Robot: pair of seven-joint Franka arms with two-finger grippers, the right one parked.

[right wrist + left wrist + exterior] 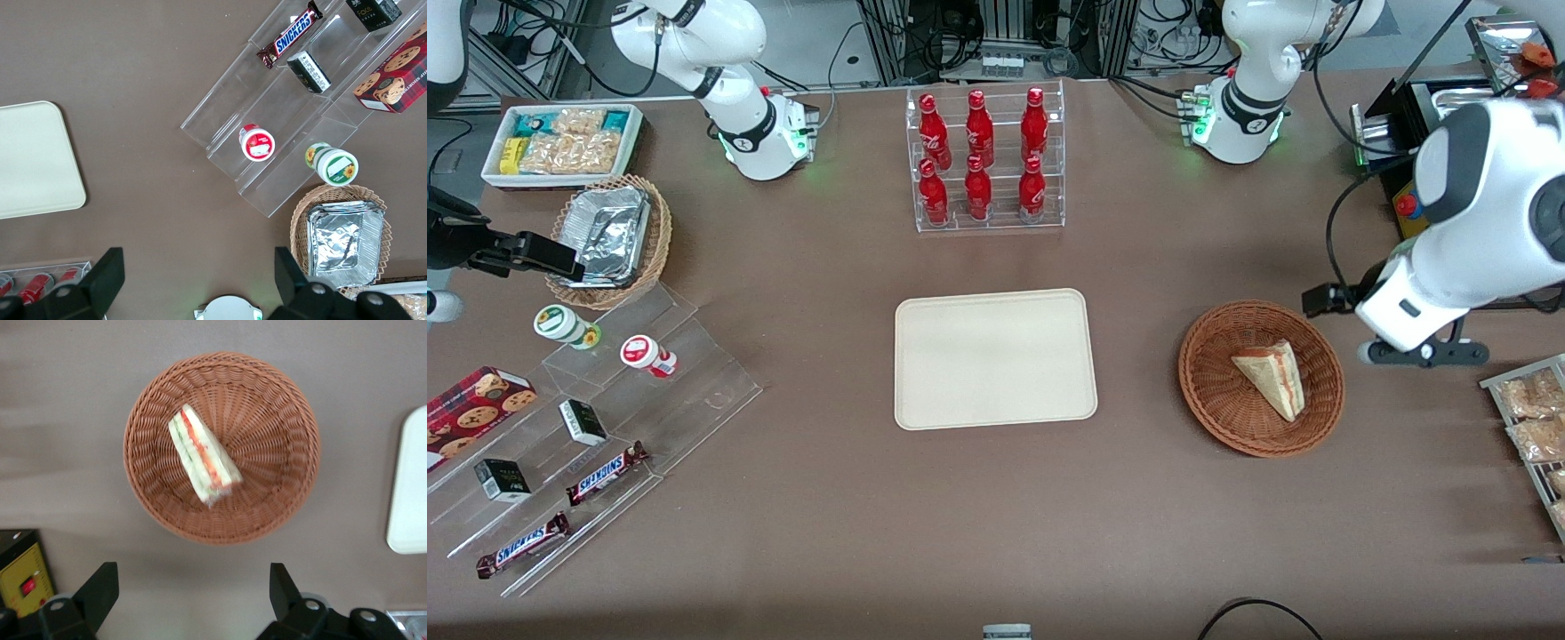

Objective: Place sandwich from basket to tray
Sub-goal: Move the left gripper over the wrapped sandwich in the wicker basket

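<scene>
Wicker basket (221,447) holds sandwich (202,455); fingers (97,595) spread above; tray (994,357) beside, bare.

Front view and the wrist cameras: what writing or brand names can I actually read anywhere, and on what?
"SNICKERS": on the two Snickers bars on the clear stepped stand.
White script on the red bottles: too small to read.
Small dark boxes and round lidded cups: print too small to read.
Sandwich, basket, tray: no text.
The gripper, open, hovers above the basket.
</scene>
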